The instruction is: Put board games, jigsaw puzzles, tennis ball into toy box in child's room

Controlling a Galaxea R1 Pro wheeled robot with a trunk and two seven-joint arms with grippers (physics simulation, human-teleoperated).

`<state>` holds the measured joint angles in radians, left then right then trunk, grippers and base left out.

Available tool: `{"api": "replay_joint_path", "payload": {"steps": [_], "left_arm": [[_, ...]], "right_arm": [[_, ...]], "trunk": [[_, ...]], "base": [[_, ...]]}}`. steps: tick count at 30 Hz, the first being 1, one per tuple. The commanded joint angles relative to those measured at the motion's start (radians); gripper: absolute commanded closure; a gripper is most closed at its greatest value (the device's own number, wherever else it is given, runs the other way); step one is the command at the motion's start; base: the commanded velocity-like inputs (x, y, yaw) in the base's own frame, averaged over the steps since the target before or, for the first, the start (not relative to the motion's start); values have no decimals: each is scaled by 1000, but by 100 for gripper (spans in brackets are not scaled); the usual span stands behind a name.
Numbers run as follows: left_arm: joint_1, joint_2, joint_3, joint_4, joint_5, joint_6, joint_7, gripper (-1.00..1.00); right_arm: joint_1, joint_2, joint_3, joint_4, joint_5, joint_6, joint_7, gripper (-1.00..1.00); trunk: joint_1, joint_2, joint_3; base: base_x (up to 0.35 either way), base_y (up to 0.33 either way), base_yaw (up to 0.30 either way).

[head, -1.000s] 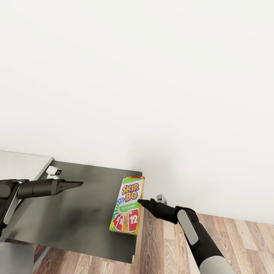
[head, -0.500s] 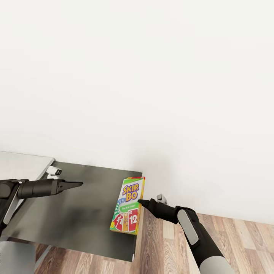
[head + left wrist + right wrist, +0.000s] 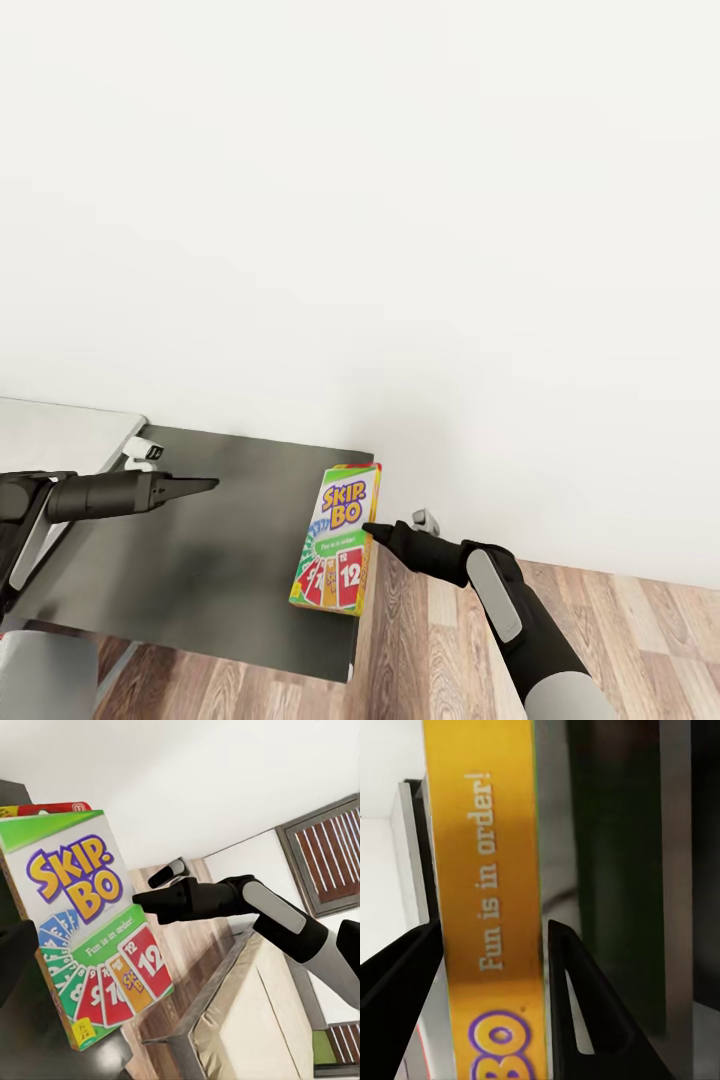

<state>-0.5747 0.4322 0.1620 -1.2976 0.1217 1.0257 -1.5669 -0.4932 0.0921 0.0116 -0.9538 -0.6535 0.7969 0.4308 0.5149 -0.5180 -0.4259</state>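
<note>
A Skip-Bo board game (image 3: 338, 545) is held over the right edge of the table's dark grey section (image 3: 200, 570). My right gripper (image 3: 366, 528) comes in from the right at the middle of the box's long side. In the right wrist view its fingers (image 3: 577, 1005) sit against both faces of the box's orange edge (image 3: 491, 907), so it is shut on the box. The left wrist view shows the cover (image 3: 82, 930) with the right gripper (image 3: 139, 900) at its edge. My left gripper (image 3: 212, 483) hovers open over the dark top, well left of the box.
The pale desk top (image 3: 60, 430) joins the dark section at the left. A white wall rises right behind the table. Wood floor (image 3: 620, 640) lies to the right. The bed (image 3: 247, 1020), with beige mattress and dark frame, appears beyond the box in the left wrist view.
The head view has shifted very slightly. Both grippers and the Skip-Bo box keep their places.
</note>
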Motion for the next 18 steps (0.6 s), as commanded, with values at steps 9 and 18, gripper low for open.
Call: {"api": "replay_joint_path", "payload": {"steps": [9, 18], "left_arm": [[-1, 0, 3, 0, -1, 11, -4, -100], [-1, 4, 6, 2, 0, 11, -4, -100]], "right_arm": [[-1, 1, -3, -3, 1, -2, 12, 100], [-1, 1, -1, -3, 0, -47, 15, 100]], "trunk": [[-34, 62, 27], [-65, 118, 52]], "base": [[0, 0, 0], [0, 0, 0]]}}
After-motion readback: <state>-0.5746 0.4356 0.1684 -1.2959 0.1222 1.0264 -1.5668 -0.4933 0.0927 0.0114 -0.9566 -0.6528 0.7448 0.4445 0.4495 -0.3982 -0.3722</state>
